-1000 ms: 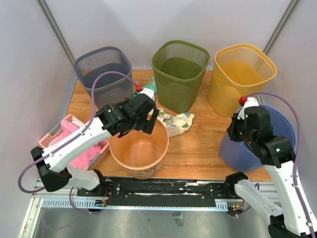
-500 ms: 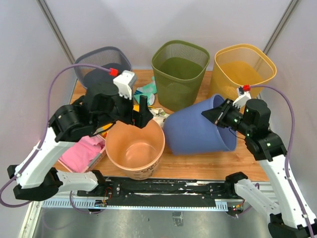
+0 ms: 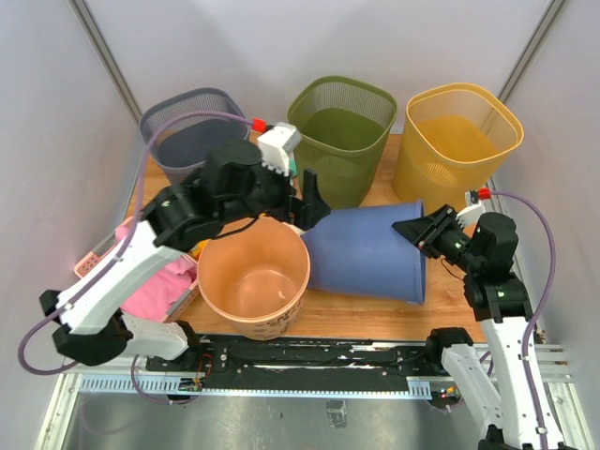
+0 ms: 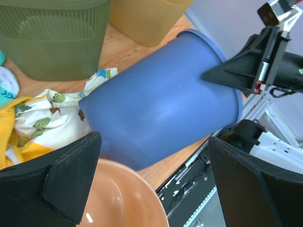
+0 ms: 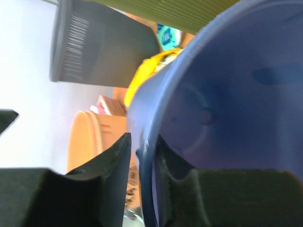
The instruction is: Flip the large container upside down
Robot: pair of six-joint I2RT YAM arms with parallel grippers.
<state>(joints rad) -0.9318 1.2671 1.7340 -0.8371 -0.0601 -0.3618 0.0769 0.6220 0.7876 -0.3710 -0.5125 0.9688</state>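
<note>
the large blue plastic bucket [image 3: 366,251] had tipped from upright onto its side on the wooden tabletop [image 3: 375,302], rim between the right arm's fingers [image 3: 419,231], pinched or loosed i couldn't tell, left fingers [image 3: 312,202] spread wide and empty, so only halfway over.

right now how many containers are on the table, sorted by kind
mesh bins: 3 (grey mesh bin, green mesh bin, yellow mesh bin)
smooth buckets: 2 (blue bucket on its side, orange bucket upright)
lattice baskets: 1 (pink basket)
total: 6
</note>
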